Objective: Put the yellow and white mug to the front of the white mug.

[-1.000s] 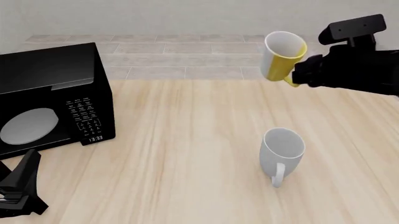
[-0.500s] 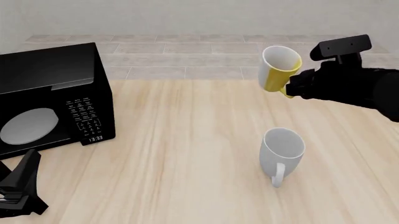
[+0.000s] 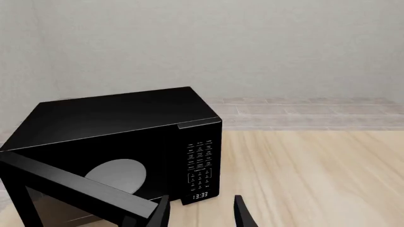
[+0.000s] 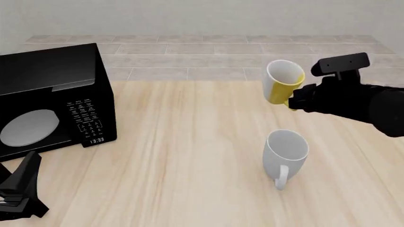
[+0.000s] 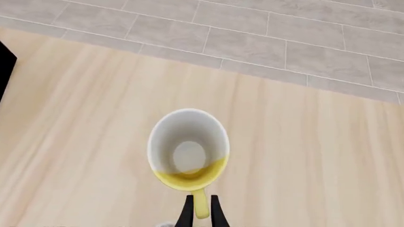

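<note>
The yellow and white mug (image 4: pixel 281 86) hangs in the air above the table's far right part, tilted, its white inside facing the camera. My right gripper (image 4: pixel 294 100) is shut on its yellow handle; in the right wrist view the mug (image 5: pixel 188 153) shows with the handle (image 5: pixel 200 208) between the fingers. The white mug (image 4: pixel 285 151) stands on the table nearer the camera, below the held mug, its loop handle toward the front. My left gripper (image 4: pixel 16 201) rests at the front left; in the left wrist view its fingertips (image 3: pixel 202 215) stand apart and empty.
A black microwave (image 4: pixel 47 97) stands at the table's left, also in the left wrist view (image 3: pixel 120 142). The wooden table (image 4: pixel 183 151) ends at a tiled floor strip and grey wall at the back.
My right arm has lowered the yellow and white mug and drawn it nearer the white mug. The left arm and white mug have not moved.
</note>
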